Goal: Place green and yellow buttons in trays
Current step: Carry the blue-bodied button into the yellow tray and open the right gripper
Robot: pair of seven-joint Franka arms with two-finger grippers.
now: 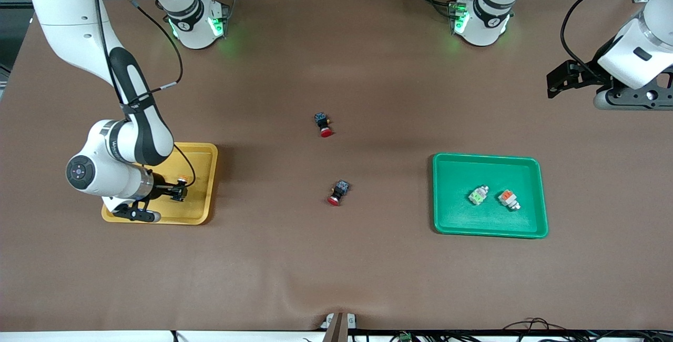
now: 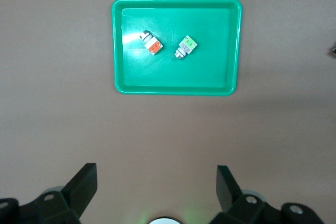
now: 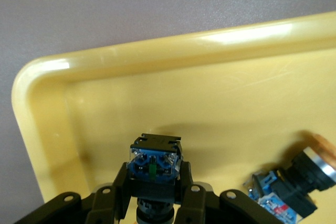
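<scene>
Holding: my right gripper [image 3: 152, 203] is clamped tight on a dark-bodied switch [image 3: 155, 162], low over the yellow tray [image 1: 202, 184] at lower left of the front view.
Key relation: the held switch sits straight between the fingers with its blue terminal end facing the wrist camera, long axis running along the gripper; tray floor lies directly beneath, so I judge a plain release is what remains.
Neighbour: a second dark switch with an orange-yellow cap [image 3: 294, 182] already lies on its side in the same tray, close beside the held one, not touching that I can see.
Green tray [image 1: 531, 226]: right of centre, holding two grey-bodied switches, the green block one [image 1: 478, 195] and the orange block one [image 1: 508, 199], apart.
Left gripper [image 2: 157, 192]: wide open, empty, waiting at upper right.
Left out: two red-capped switches [image 1: 324, 124] mid-table.
</scene>
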